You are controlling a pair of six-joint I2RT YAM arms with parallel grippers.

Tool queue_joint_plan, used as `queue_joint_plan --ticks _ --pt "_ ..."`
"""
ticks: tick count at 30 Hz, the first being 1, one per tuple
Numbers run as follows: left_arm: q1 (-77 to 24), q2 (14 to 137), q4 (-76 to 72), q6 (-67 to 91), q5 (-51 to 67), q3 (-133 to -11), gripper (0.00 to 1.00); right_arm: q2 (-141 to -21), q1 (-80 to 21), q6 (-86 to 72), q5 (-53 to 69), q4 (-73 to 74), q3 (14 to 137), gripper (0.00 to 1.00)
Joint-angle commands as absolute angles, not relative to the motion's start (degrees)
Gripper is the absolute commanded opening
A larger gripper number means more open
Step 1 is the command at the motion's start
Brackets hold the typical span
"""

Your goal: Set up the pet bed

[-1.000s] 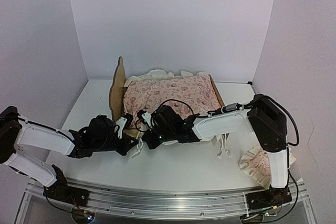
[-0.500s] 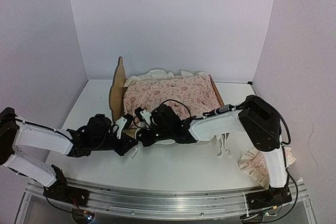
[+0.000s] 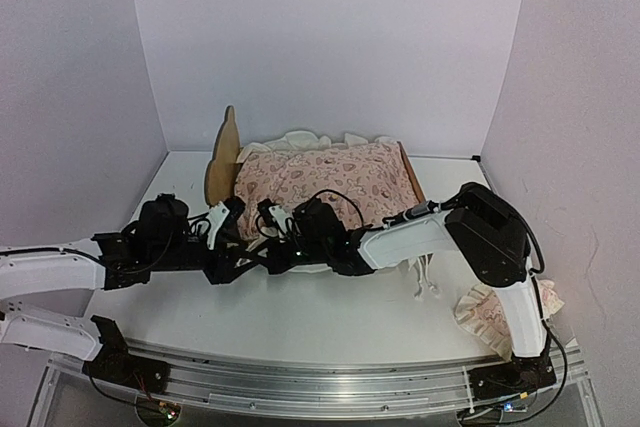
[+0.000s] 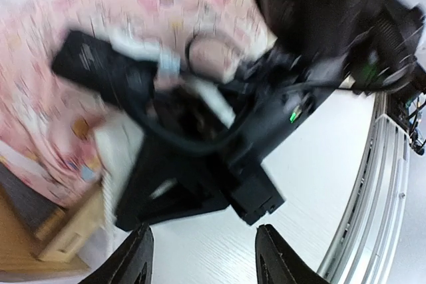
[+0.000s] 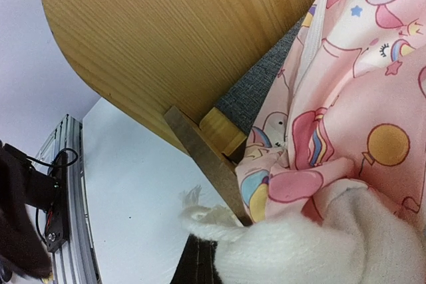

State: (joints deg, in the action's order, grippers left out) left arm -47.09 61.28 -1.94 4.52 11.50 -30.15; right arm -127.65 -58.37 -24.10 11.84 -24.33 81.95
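The pet bed (image 3: pixel 221 159) stands at the back middle, its plywood headboard on the left, with the pink printed cover (image 3: pixel 335 179) draped over it. My left gripper (image 3: pixel 230 252) hovers open by the bed's near left corner, nothing between its fingertips (image 4: pixel 140 257). In the left wrist view the gripper (image 4: pixel 208 261) faces the black right gripper. My right gripper (image 3: pixel 272 247) is shut on a white tie string (image 5: pixel 299 247) at that corner. The right wrist view shows the headboard (image 5: pixel 166 31), the grey base fabric (image 5: pixel 256 94) and the cover (image 5: pixel 353 98).
A small pink ruffled pillow (image 3: pixel 490 312) lies at the near right by the right arm's base. White tie strings (image 3: pixel 428 282) hang off the bed's near right side. The metal rail (image 3: pixel 300 382) runs along the table's near edge.
My left gripper has opened and risen. The right gripper has shifted slightly left along the bed's front, still shut on the tie string.
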Motion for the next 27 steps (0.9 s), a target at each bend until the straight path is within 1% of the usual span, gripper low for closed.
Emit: queue_joint_plan --ticks 1,3,5,7,9,12,13,14,17,21,24,27 --pt "-45.6 53.0 1.6 -10.2 14.8 -32.8 0.49 -130.3 -57.0 -25.6 12.7 -24.9 82.3 0.00" --pt "-45.5 49.6 4.3 -17.0 17.3 -31.7 0.44 -130.5 -57.0 -25.7 12.7 -25.0 82.3 0.00" --pt "-45.4 46.4 7.4 -24.4 18.2 -30.9 0.41 -130.5 -57.0 -25.7 12.5 -25.4 82.2 0.00" --pt "-45.1 44.7 9.8 -30.6 15.5 -29.7 0.37 -130.5 -57.0 -25.8 12.0 -25.5 82.1 0.00" --pt "-44.6 45.0 9.9 -36.2 9.6 -28.2 0.31 -130.4 -57.0 -25.8 11.5 -25.6 81.9 0.00" --pt "-44.0 48.9 9.2 -42.1 4.9 -27.0 0.19 -130.3 -57.0 -26.2 10.3 -25.9 81.7 0.00" --pt "-44.0 50.3 8.8 -41.8 4.7 -27.3 0.19 -130.1 -57.0 -26.4 9.8 -26.0 81.5 0.00" --pt "-44.0 51.9 8.3 -39.4 4.5 -28.1 0.19 -129.9 -57.0 -26.6 9.3 -26.2 81.3 0.00" --pt "-44.0 57.2 7.9 -27.3 4.1 -31.7 0.23 -129.1 -57.0 -26.6 8.2 -26.6 80.5 0.00" --pt "-44.0 65.9 5.4 -15.9 1.9 -34.0 0.25 -128.2 -57.0 -26.3 7.8 -27.0 79.5 0.00" --pt "-43.9 69.5 -1.0 -14.0 -6.5 -32.7 0.27 -127.7 -57.0 -26.4 7.9 -27.4 78.9 0.00" --pt "-43.9 69.8 -7.0 -14.8 -8.8 -29.9 0.28 -127.7 -57.0 -26.2 8.1 -27.7 78.7 0.00"
